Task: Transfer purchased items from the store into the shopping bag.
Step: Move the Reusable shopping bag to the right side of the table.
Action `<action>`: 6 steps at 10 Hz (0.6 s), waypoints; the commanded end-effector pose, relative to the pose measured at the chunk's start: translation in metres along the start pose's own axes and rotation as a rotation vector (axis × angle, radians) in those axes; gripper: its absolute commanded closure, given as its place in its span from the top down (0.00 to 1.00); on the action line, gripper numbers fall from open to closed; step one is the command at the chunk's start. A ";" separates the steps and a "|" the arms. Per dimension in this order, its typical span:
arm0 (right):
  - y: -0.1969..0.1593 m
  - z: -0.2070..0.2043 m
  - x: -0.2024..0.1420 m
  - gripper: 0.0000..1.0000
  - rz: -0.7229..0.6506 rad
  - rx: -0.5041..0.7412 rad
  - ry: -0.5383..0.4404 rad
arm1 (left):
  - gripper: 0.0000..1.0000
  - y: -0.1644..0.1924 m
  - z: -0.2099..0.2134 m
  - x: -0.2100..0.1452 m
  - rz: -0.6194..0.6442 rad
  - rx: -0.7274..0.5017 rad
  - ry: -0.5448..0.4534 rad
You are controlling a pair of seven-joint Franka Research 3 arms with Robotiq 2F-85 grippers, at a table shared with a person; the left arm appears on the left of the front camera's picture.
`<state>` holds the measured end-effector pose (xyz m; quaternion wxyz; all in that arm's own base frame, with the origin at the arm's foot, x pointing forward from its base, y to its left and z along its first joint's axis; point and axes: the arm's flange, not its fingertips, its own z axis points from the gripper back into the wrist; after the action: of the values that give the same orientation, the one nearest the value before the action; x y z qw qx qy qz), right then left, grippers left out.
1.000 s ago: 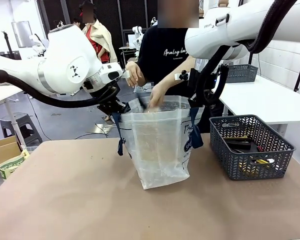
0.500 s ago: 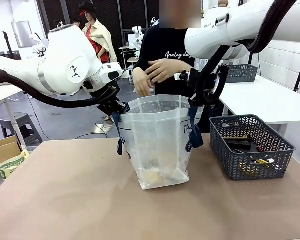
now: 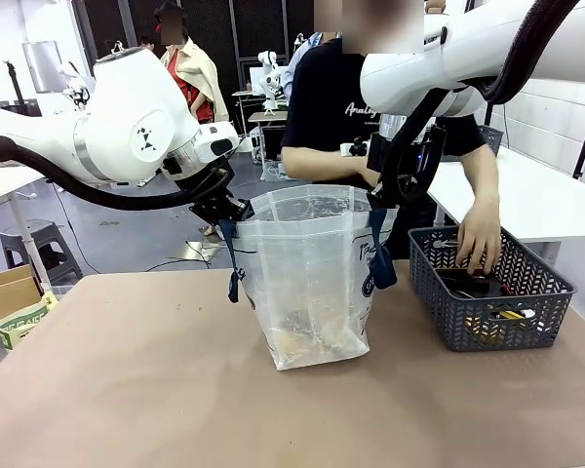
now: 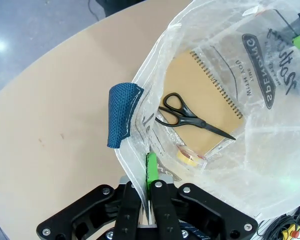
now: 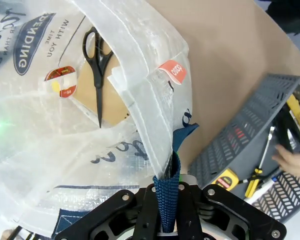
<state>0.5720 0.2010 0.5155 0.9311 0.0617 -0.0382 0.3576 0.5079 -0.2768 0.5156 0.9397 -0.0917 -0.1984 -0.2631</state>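
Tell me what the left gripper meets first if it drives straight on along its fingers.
The left gripper is shut on the shopping bag, so its plastic wall comes first; beyond that, probably the scissors on the notebook, depth unclear.

The right hand pinches the navy strap of the translucent shopping bag. Inside the bag, black scissors lie on a flat brown piece, beside a small tape pack. On the tan surface stands the grey basket, with a person's fingers inside it near a yellow-handled screwdriver.
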 end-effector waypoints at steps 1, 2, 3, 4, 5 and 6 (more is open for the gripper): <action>-0.001 0.000 -0.001 0.00 -0.004 0.000 0.000 | 0.00 0.001 0.000 0.000 0.005 0.008 0.000; -0.001 0.000 -0.001 0.00 -0.004 0.000 0.000 | 0.00 0.001 0.000 0.000 0.005 0.008 0.000; -0.001 0.000 -0.001 0.00 -0.004 0.000 0.000 | 0.00 0.001 0.000 0.000 0.005 0.008 0.000; -0.001 0.000 -0.001 0.00 -0.004 0.000 0.000 | 0.00 0.001 0.000 0.000 0.005 0.008 0.000; -0.001 0.000 -0.001 0.00 -0.004 0.000 0.000 | 0.00 0.001 0.000 0.000 0.005 0.008 0.000; -0.001 0.000 -0.001 0.00 -0.004 0.000 0.000 | 0.00 0.001 0.000 0.000 0.005 0.008 0.000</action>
<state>0.5720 0.2010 0.5155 0.9311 0.0617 -0.0382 0.3576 0.5079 -0.2768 0.5156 0.9397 -0.0917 -0.1984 -0.2631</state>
